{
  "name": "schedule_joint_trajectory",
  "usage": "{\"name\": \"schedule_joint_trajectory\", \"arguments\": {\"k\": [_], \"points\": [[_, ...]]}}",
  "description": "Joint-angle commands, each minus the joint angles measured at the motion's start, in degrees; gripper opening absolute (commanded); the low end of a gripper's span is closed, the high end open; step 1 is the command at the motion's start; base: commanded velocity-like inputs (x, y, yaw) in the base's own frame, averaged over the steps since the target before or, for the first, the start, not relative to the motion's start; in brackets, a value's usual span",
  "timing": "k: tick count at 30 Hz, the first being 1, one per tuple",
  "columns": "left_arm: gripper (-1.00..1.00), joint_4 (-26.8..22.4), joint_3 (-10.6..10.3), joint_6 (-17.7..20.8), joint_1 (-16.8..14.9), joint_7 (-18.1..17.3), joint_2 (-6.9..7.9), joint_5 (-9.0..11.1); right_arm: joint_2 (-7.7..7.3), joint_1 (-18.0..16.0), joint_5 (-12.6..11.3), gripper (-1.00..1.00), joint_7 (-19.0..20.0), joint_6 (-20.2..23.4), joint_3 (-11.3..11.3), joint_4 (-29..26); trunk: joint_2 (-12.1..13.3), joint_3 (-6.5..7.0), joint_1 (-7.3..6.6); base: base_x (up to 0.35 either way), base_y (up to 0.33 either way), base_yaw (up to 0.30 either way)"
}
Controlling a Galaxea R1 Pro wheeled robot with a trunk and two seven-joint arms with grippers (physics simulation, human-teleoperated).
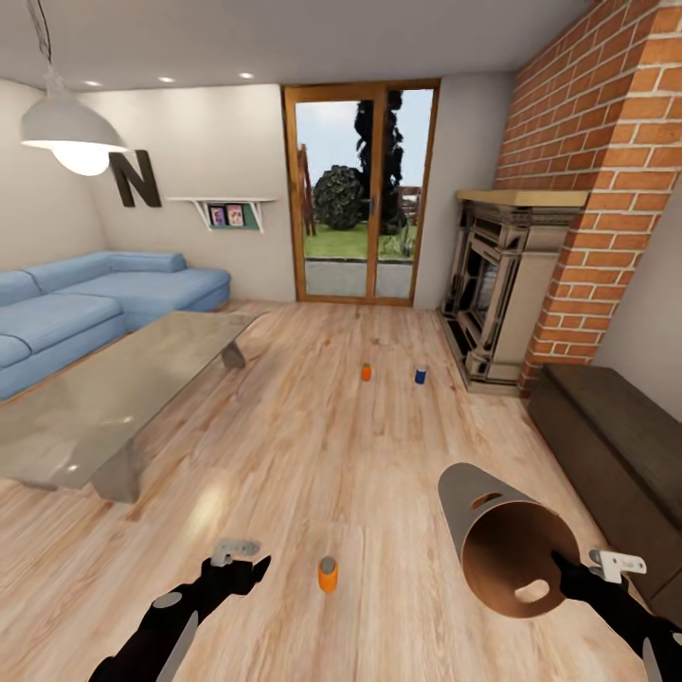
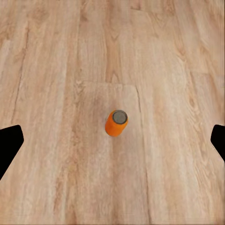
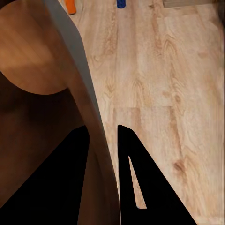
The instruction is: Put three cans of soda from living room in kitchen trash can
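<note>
Soda cans stand upright on the living-room floor, apart from one another: one orange can [image 1: 328, 574] low in the head frame's centre, a second orange can [image 1: 366, 372] and the blue can [image 1: 421, 376] further up, near the fireplace [image 1: 493, 303]. My right end effector [image 1: 568, 575] is clenched on the rim of the trash can [image 1: 502, 545], one finger inside the wall and one outside, and holds it tipped with its brown mouth facing me at lower right. My left end effector [image 1: 254, 566] hangs spread and empty just left of the near can; its wrist camera looks straight down on that can [image 2: 116, 123], centred between the two dark fingertips [image 2: 9, 145].

I judge I'm at the first pickup. Next I must lower the left arm, keep the can centred, and close gently without toppling it.
</note>
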Motion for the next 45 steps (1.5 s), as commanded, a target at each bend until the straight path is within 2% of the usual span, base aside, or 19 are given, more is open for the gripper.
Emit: {"name": "schedule_joint_trajectory", "arguments": {"k": [1,16,35,45], "points": [[1.00,0.0,0.0,0.0,0.0,0.0,0.00,0.0,-0.01,0.0,-0.6,-1.00,0.2,0.1,0.0,-0.1,0.0,0.01,0.00,0.231,-0.205,-0.249],[1.00,0.0,0.0,0.0,0.0,0.0,0.03,0.0,0.24,0.0,-0.6,-1.00,0.3,0.0,0.0,-0.1,0.0,0.01,0.00,0.232,-0.205,-0.230],[1.00,0.1,0.5,0.0,0.0,-0.1,0.28,0.1,0.47,0.0,-0.5,-1.00,0.3,0.0,0.7,-0.1,0.0,0.01,0.00,0.305,-0.042,-0.013],[1.00,0.7,0.8,0.9,-0.1,0.5,0.51,0.5,0.50,0.0,-0.5,-1.00,0.3,0.0,0.8,-0.1,0.0,0.01,0.00,0.071,0.000,0.000]]}}
